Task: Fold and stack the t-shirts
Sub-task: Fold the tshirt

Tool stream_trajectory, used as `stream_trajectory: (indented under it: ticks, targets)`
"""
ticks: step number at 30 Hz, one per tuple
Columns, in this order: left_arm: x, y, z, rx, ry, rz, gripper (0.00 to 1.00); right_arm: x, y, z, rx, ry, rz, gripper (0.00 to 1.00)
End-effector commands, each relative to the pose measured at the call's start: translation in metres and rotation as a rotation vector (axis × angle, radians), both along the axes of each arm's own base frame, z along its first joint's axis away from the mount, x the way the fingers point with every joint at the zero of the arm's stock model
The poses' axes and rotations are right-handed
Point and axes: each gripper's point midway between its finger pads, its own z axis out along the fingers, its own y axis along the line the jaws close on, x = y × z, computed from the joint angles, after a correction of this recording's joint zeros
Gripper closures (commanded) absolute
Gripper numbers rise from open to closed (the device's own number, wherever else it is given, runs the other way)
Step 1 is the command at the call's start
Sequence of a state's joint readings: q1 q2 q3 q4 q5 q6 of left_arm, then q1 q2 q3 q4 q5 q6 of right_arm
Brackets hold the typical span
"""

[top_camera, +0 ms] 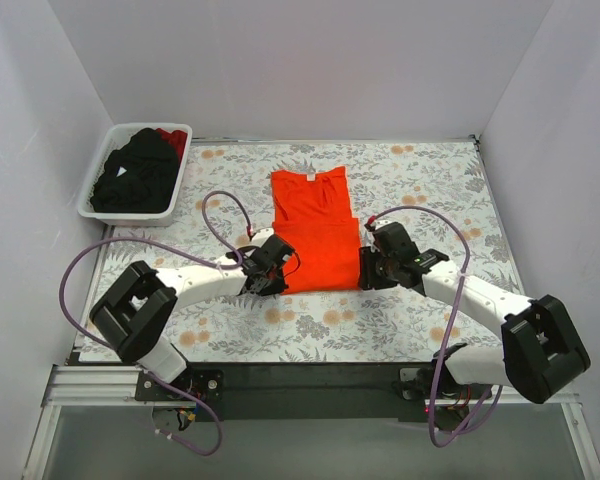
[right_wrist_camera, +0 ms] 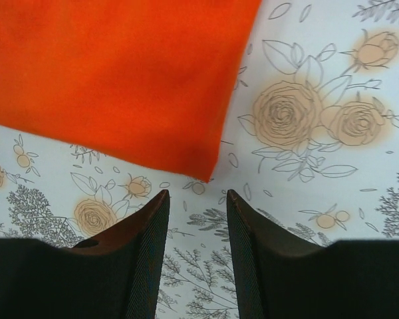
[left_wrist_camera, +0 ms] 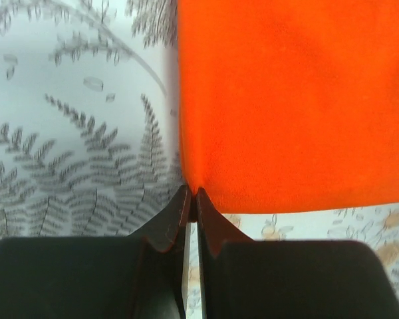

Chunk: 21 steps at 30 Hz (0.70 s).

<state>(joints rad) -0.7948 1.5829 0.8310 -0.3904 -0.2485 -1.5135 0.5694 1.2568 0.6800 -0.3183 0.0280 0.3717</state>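
Arms [top_camera: 195,280] stretch low and inward over the table [top_camera: 430,180]. The left claw [left_wrist_camera: 191,196] is pinched together on the near left corner of the orange t-shirt [top_camera: 315,240], which lies folded narrow mid-table. The right claw [right_wrist_camera: 196,199] gapes just short of its near right corner.

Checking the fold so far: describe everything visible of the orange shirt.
The orange t-shirt, soft cloth, lies flat on the table, sleeves folded in to a narrow rectangle, white-labelled neck at the far end. The left gripper is shut on its near left corner; the open right gripper sits just short of the other.
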Motion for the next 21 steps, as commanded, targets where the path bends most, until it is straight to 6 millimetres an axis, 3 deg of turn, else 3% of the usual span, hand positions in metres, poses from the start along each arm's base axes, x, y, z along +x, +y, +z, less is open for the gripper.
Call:
stream_trajectory:
  ticks: [1,9,21]
  targets:
    - [-0.059,0.035,-0.027,0.09,0.182,-0.007,1.0,0.011,0.02,0.013,0.022,-0.035,-0.001,0.53]
    - [-0.061,0.038,-0.017,0.064,0.153,0.002,1.0,0.008,0.027,-0.005,-0.039,-0.004,-0.006,0.54]
    - [-0.057,0.031,-0.019,0.056,0.158,-0.005,1.0,-0.024,0.016,-0.051,-0.148,0.122,-0.007,0.55]
